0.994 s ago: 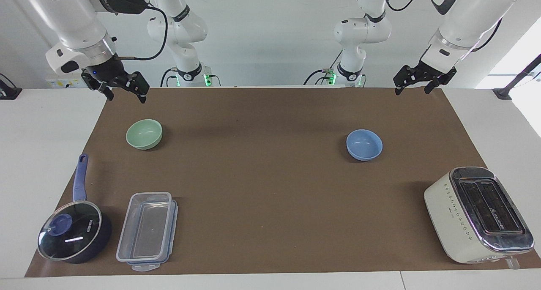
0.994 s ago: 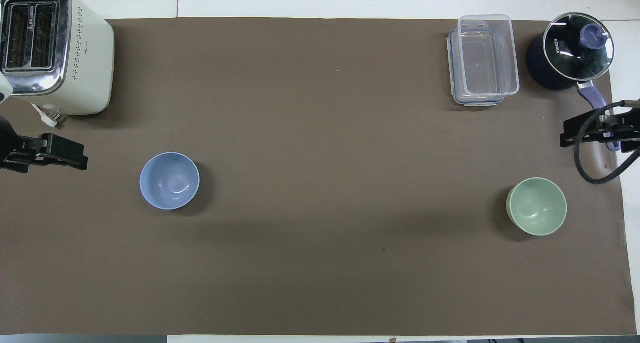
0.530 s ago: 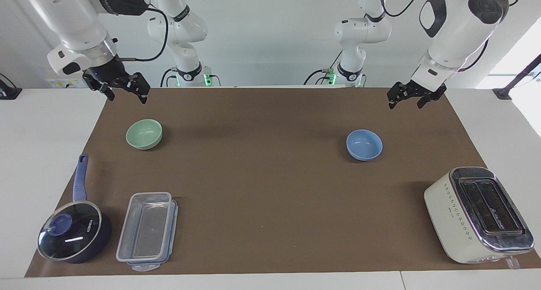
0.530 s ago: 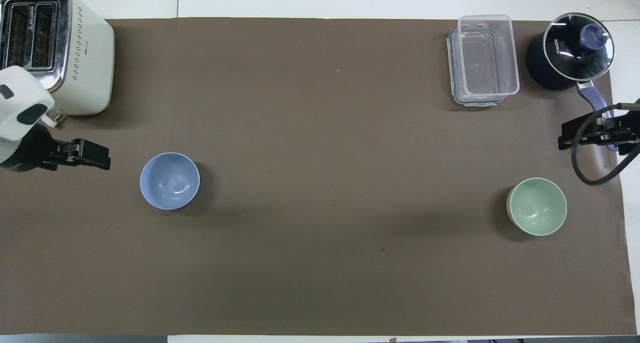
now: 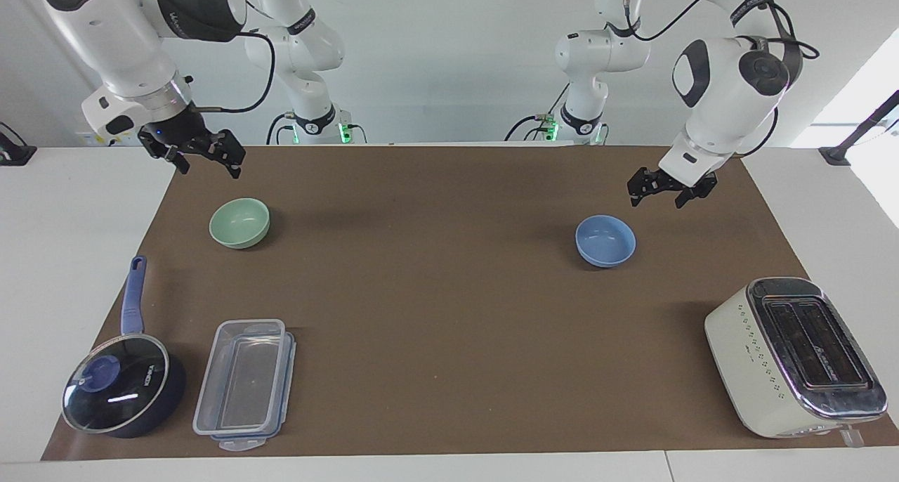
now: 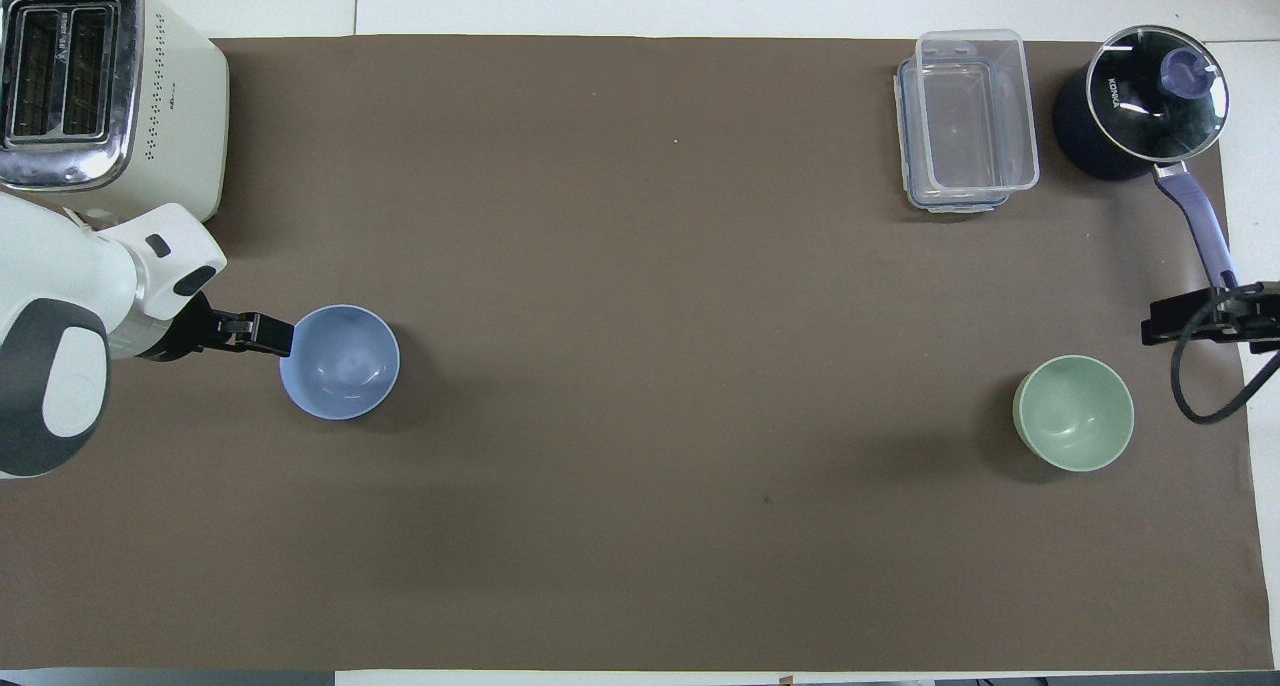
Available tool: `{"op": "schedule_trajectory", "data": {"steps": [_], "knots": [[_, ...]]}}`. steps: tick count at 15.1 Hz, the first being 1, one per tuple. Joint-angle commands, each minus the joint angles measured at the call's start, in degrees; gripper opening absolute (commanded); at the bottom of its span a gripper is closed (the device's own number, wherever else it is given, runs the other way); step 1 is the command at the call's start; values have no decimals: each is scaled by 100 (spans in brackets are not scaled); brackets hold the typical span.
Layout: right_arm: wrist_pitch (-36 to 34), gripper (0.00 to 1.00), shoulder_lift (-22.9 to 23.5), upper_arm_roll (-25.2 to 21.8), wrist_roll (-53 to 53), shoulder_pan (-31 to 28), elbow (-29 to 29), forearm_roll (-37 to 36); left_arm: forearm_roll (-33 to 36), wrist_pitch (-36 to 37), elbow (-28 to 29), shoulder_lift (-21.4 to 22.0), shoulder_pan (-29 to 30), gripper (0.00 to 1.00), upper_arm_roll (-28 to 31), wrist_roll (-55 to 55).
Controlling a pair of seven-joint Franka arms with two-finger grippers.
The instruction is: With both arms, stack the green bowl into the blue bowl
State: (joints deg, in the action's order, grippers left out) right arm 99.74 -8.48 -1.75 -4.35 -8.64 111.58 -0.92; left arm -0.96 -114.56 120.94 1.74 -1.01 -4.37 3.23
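The green bowl (image 5: 239,222) stands upright on the brown mat toward the right arm's end; it also shows in the overhead view (image 6: 1073,412). The blue bowl (image 5: 605,240) stands upright toward the left arm's end, empty (image 6: 339,362). My left gripper (image 5: 659,196) is open and raised over the mat just beside the blue bowl's rim, not touching it (image 6: 262,333). My right gripper (image 5: 204,160) is open and empty in the air over the mat's edge beside the green bowl, apart from it (image 6: 1200,318).
A white toaster (image 5: 793,355) stands at the left arm's end, farther from the robots than the blue bowl. A dark blue saucepan with glass lid (image 5: 119,391) and a clear plastic container (image 5: 246,380) lie farther out than the green bowl. The saucepan's handle (image 6: 1195,216) points toward the right gripper.
My left arm has swung in and lowered, bringing its gripper from the mat's end to just beside the blue bowl. My right gripper has shifted only slightly. Both bowls are unmoved.
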Motion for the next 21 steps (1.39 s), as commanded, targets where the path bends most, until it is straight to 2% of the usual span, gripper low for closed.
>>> {"op": "schedule_trajectory", "data": {"steps": [1,2,5,8,11,13,15,16,17,18,21], "knots": [[1202,100,-882,8,-722,-462,1722,92,132,-610,351,-165,-57,94,15,64],[1449,100,-936,8,-855,-567,2005,92,132,-812,491,-191,-57,91,15,107],[1916,100,-709,8,-1049,-744,2271,92,132,-1051,782,-165,-66,86,15,178],[2443,100,-305,8,-1182,-884,2351,92,132,-1367,1028,-174,-66,83,15,187],[2726,100,-128,8,-1208,-946,2360,83,140,-1394,1064,-192,-66,75,15,187],[2866,100,161,-1,-1391,-964,2360,83,140,-1403,1107,-192,-66,68,15,187],[2920,100,320,8,-1577,-1043,2429,83,140,-1403,1116,-192,-66,50,15,187],[2963,100,399,-1,-1612,-1043,2439,83,140,-1403,1116,-192,-66,33,15,187],[3094,100,478,-1,-1665,-1052,2473,83,140,-1385,1116,-192,-66,8,15,178],[3252,100,488,-1,-1691,-1078,2578,83,140,-1385,1108,-192,-66,0,15,178],[3473,100,426,-1,-1691,-1087,2825,83,140,-1289,898,-279,-49,0,15,169]]}}
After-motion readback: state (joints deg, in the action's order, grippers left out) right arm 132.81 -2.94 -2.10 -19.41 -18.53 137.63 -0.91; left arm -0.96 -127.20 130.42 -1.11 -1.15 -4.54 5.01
